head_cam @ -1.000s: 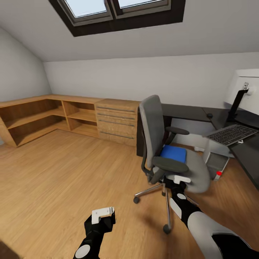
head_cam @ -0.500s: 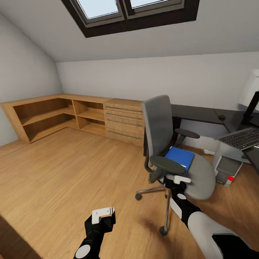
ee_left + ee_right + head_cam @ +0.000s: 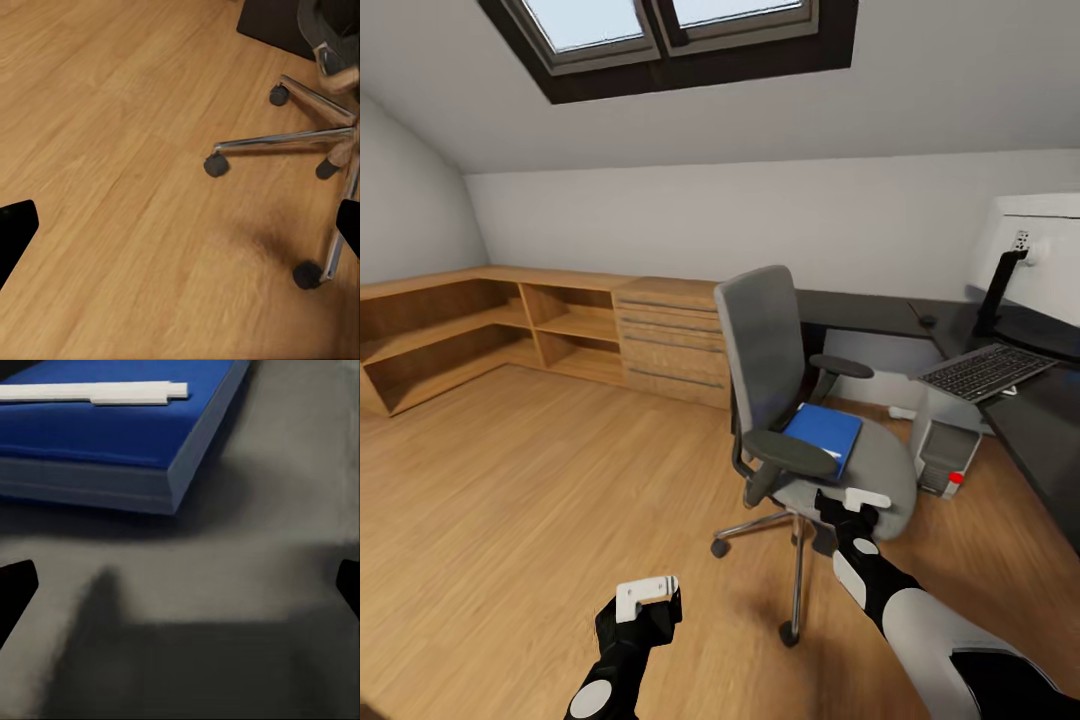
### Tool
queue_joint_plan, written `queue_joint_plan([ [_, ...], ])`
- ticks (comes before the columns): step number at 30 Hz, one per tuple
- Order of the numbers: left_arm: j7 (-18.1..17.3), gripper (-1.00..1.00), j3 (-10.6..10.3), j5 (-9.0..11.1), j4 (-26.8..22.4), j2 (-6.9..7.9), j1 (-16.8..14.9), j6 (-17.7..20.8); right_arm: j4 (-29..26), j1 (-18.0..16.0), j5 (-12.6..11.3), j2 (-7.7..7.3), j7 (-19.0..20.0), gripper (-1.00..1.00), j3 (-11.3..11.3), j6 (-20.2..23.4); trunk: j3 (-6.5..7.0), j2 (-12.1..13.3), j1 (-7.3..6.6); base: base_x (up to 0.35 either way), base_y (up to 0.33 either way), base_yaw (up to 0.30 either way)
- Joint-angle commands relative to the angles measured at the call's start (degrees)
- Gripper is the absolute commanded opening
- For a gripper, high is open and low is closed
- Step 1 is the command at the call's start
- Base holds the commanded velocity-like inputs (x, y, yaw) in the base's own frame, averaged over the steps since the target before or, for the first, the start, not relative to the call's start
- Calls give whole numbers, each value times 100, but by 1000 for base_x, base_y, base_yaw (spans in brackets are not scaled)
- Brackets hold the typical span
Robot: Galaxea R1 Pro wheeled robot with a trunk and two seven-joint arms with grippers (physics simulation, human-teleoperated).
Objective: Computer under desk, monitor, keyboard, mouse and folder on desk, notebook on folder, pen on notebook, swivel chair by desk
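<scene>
A: Item one, far left of the head view?
B: Light wooden shelf unit [image 3: 480, 330] along the wall, joined to a wooden drawer unit [image 3: 670, 340]. Skylight [image 3: 670, 30] overhead. Wooden floor [image 3: 510, 500] throughout.

A: Next, the arms.
B: Left gripper [image 3: 647, 598] low over bare floor, well apart from the chair. In the left wrist view its two dark fingertips [image 3: 15, 232] sit at opposite edges, spread wide, nothing between them.

A: Centre?
B: Swivel chair [image 3: 775, 400], grey, black armrests, chrome base on castors, standing on the floor out from the desk. Chrome legs and castors [image 3: 285, 139] appear in the left wrist view. Folder [image 3: 822, 436], bright blue, lies flat on the seat. In the right wrist view the folder [image 3: 97, 435] carries a thin whitish strip [image 3: 97, 391] on top; what that strip is, I cannot tell.

A: Right gripper?
B: Right gripper [image 3: 852, 503] at the seat's front edge, just beside the folder, not touching it. Fingertips [image 3: 16, 585] spread apart over grey seat padding, holding nothing.

A: Right side?
B: Desk [image 3: 880, 312], black, L-shaped. Mouse [image 3: 928, 321] on it near the corner. Keyboard [image 3: 985, 371] resting on the desk; the computer [image 3: 945, 450] stands on the floor beside the desk. Monitor [image 3: 1035, 255] on the desk at the far right, white back showing.
</scene>
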Motion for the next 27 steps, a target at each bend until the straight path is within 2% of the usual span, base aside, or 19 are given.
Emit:
queue_joint_plan([
  [1, 46, 100, -6, 60, -10, 1, 0, 12, 6, -5, -50, 4, 17, 100, -16, -34, -2, -2, -1, 0, 0, -252],
  [18, 46, 100, 3, 60, -11, 1, 0, 12, 6, -5, -58, -14, 24, 100, -17, -34, 45, -2, -1, 0, 0, -252],
  [27, 50, 100, 135, 55, -3, 9, 0, 11, 6, 2, -75, -14, 31, 100, -21, -34, 65, -2, -1, 0, 0, -221],
])
